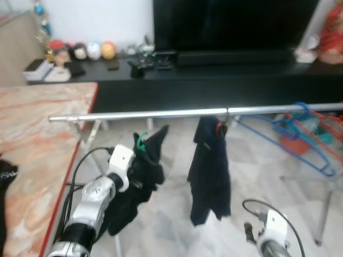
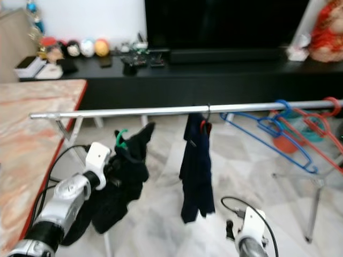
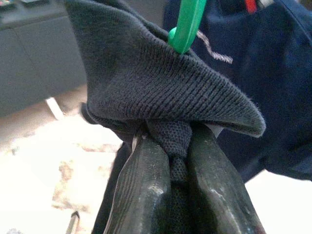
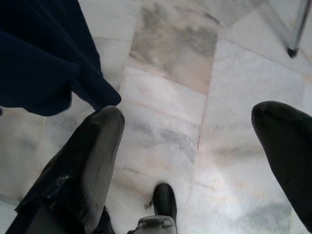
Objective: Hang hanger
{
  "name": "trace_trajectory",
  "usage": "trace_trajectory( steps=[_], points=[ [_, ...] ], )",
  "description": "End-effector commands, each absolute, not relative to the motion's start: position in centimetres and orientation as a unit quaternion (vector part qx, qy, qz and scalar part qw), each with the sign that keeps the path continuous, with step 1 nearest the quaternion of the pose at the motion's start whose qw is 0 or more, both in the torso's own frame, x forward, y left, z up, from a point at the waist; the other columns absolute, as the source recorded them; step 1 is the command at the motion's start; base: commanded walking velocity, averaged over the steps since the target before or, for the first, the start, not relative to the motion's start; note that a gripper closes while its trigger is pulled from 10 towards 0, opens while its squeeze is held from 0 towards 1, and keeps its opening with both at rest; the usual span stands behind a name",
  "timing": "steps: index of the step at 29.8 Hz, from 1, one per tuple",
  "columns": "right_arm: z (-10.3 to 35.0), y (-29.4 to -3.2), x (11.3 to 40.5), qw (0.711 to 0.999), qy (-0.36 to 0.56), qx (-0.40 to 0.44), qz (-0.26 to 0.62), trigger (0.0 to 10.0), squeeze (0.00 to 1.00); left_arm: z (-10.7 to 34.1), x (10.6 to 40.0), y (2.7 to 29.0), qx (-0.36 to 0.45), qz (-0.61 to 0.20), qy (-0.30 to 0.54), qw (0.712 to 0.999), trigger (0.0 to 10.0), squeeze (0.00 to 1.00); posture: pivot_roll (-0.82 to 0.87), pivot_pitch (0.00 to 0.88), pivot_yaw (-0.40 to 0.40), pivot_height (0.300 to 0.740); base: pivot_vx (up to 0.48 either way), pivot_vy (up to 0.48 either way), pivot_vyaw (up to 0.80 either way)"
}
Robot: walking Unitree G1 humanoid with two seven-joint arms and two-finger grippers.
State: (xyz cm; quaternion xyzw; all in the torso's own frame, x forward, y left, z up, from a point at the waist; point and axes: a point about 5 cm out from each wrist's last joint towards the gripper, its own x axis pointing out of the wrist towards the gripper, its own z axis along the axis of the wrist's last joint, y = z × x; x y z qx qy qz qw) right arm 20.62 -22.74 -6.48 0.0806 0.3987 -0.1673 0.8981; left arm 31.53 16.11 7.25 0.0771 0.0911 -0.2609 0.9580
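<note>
Low in the frame, our right pincer (image 4: 195, 161) hangs released over the floor. At lower left our left pincer (image 3: 170, 180) is clenched on a dark garment (image 1: 140, 176) with a green hanger hook (image 1: 141, 141). The rail (image 1: 161, 113) runs left to right just above and beyond the hook, nearer our left arm.
</note>
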Motion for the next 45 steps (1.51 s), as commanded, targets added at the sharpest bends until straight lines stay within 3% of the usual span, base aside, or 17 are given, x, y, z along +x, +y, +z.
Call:
trace_trajectory(
  steps=[1,14,25,45],
  points=[
    [-6.3,-23.3,20.6,0.898,0.395,0.075,-0.179,10.0,0.00,8.0,31.9,15.1,0.088,-0.279,0.078,0.953,10.0,0.00,0.05,0.000,0.010,0.740,0.000,0.000,0.00],
    [-6.3,-23.3,20.6,0.898,0.396,0.070,-0.177,10.0,0.00,8.9,33.1,13.2,0.073,-0.246,0.055,0.965,10.0,0.00,0.04,0.000,0.015,0.740,0.000,0.000,0.00],
    [-6.2,-23.2,20.8,0.904,0.395,0.053,-0.155,10.0,0.00,9.8,33.9,15.4,0.062,-0.172,0.035,0.983,10.0,0.00,0.04,0.000,0.015,0.740,0.000,0.000,0.22],
    [-6.2,-23.2,20.8,0.903,0.394,0.067,-0.160,10.0,0.00,9.8,34.1,15.9,0.064,-0.169,0.034,0.983,10.0,0.00,0.04,0.000,0.013,0.740,0.107,0.000,0.04]
  ],
)
